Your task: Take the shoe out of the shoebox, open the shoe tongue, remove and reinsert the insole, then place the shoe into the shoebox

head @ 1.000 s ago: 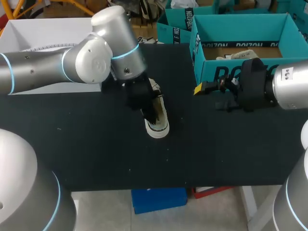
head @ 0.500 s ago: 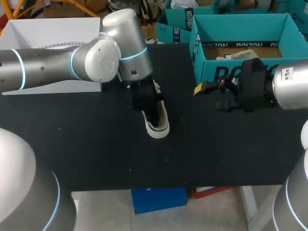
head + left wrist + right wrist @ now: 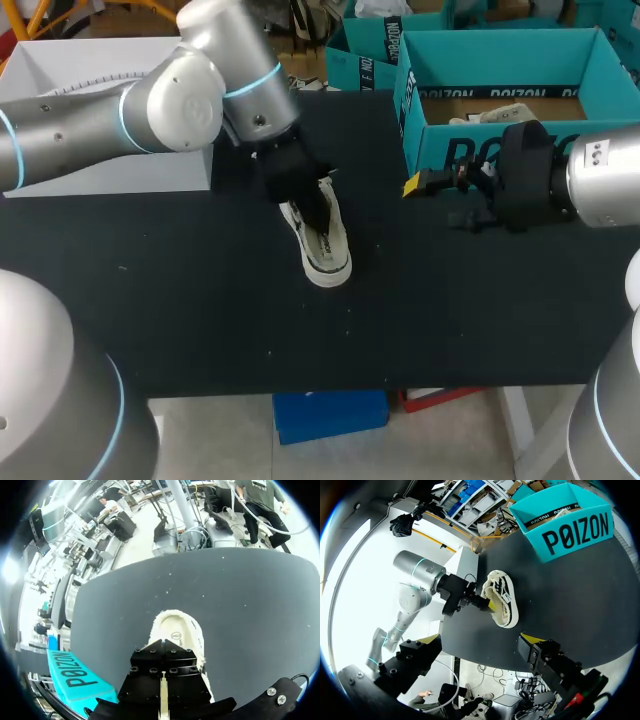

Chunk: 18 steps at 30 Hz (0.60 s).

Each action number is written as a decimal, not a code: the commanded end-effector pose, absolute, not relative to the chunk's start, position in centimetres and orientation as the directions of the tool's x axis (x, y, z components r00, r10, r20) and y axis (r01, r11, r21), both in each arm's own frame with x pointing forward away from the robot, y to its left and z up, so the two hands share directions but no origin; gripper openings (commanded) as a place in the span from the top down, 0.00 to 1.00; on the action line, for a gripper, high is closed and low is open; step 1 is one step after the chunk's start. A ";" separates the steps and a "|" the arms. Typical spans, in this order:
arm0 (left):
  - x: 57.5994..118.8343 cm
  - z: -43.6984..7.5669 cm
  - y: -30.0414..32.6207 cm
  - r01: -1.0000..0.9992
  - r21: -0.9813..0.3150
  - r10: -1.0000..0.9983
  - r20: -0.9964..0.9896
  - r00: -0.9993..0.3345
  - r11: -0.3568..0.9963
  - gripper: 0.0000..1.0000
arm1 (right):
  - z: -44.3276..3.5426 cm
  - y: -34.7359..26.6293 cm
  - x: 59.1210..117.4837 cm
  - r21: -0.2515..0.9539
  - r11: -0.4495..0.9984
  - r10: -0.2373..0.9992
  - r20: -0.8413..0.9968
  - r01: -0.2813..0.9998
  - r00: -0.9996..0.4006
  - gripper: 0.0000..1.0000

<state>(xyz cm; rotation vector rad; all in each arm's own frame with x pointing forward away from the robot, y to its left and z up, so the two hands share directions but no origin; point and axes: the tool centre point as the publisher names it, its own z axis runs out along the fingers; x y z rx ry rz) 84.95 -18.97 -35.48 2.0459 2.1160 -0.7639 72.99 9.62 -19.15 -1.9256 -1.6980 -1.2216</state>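
Note:
A cream low-top shoe [image 3: 328, 250] lies on the black table [image 3: 200, 300], heel toward the front edge. My left gripper [image 3: 310, 205] is shut, its tips down in the shoe's opening near the tongue; whether they pinch anything is hidden. In the left wrist view the shoe's heel [image 3: 176, 627] shows just ahead of the shut gripper [image 3: 164, 652]. The right wrist view shows the shoe [image 3: 502, 602] with the left gripper [image 3: 487, 602] in its mouth. My right gripper [image 3: 418, 186] hangs open in front of the teal shoebox [image 3: 440, 150], right of the shoe, with nothing between its fingers [image 3: 530, 639].
The shoebox [image 3: 575, 527] stands at the back right and holds another pale shoe [image 3: 495, 113]. A white box [image 3: 100, 70] sits at the back left under my left arm. A second teal box [image 3: 362, 55] stands behind.
My left arm has risen a little; the shoe has stayed about where it was. The right arm has not moved.

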 end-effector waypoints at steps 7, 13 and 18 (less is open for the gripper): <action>84.1 -29.8 -13.3 0.973 -0.219 0.849 -0.499 -0.177 0.074 0.70 | -19.2 9.7 73.0 0.303 -0.259 0.666 0.744 0.917 -0.058 0.00; 84.2 -29.2 -11.2 0.964 -0.232 0.799 -0.550 -0.242 0.132 0.00 | -19.2 9.7 73.0 0.303 -0.259 0.666 0.744 0.917 -0.058 0.00; 84.7 -29.0 -10.5 0.958 -0.244 0.768 -0.580 -0.271 0.153 0.00 | -19.2 9.7 73.0 0.303 -0.259 0.666 0.744 0.917 -0.058 0.00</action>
